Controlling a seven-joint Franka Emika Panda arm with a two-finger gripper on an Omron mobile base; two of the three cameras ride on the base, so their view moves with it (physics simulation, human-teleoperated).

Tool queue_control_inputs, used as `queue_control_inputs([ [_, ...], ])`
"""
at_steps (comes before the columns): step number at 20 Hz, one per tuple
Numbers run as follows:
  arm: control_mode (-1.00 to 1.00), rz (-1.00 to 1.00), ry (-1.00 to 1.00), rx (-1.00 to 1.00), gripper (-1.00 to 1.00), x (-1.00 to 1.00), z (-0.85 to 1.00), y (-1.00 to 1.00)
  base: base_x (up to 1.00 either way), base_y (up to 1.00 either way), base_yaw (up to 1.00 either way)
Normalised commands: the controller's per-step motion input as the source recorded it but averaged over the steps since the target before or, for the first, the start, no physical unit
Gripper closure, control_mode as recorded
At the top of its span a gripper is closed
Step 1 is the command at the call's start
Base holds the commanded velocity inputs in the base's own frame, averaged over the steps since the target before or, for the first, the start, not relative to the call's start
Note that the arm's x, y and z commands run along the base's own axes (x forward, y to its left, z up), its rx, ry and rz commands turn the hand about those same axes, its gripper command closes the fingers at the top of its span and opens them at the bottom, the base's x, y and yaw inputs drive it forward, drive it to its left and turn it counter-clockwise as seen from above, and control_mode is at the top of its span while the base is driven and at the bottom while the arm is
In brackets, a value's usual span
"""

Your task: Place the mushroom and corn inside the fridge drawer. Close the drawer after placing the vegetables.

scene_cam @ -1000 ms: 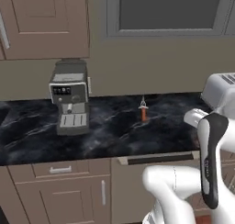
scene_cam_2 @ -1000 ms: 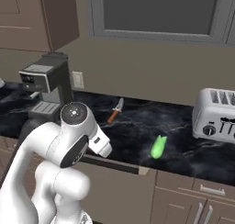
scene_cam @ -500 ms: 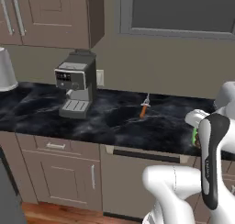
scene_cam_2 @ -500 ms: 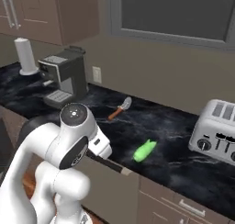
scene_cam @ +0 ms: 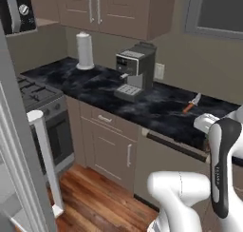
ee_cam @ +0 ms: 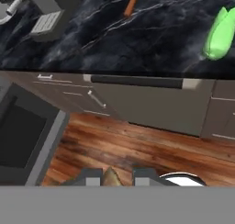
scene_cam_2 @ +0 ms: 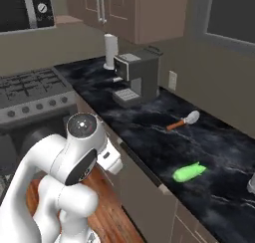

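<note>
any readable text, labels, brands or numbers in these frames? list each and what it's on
No readable text anywhere.
Coffee machine: dark front panel with pale marks, too blurred to read.
Microwave: a round dial beside the door, no legible numbers.
Arm link: a few small pale marks down its dark side, too small to read.

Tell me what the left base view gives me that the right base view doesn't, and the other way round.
Left base view alone: a tall white door edge with a long vertical handle at far left, and the cabinet drawer pull under the counter.
Right base view alone: a green vegetable lying on the black counter, and the stove's row of knobs.
Both: the coffee machine, the paper towel roll beyond it, the orange-handled tool on the counter, and the wooden floor.
</note>
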Motion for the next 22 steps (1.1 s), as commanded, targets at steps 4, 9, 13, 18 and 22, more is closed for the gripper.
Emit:
queue_control_inputs([
  [4,1.00,0.00,0.00,0.00,1.00,0.00,0.00,0.00,-0.74,0.14,0.67],
  [9,1.00,0.00,0.00,0.00,1.00,0.00,0.00,0.00,-0.73,0.19,0.64],
  [13,1.00,0.00,0.00,0.00,1.00,0.00,0.00,0.00,-0.80,0.25,0.60],
  [18,1.00,0.00,0.00,0.00,1.00,0.00,0.00,0.00,-0.53,0.53,0.52],
  [22,1.00,0.00,0.00,0.00,1.00,0.00,0.00,0.00,-0.06,0.76,0.37],
])
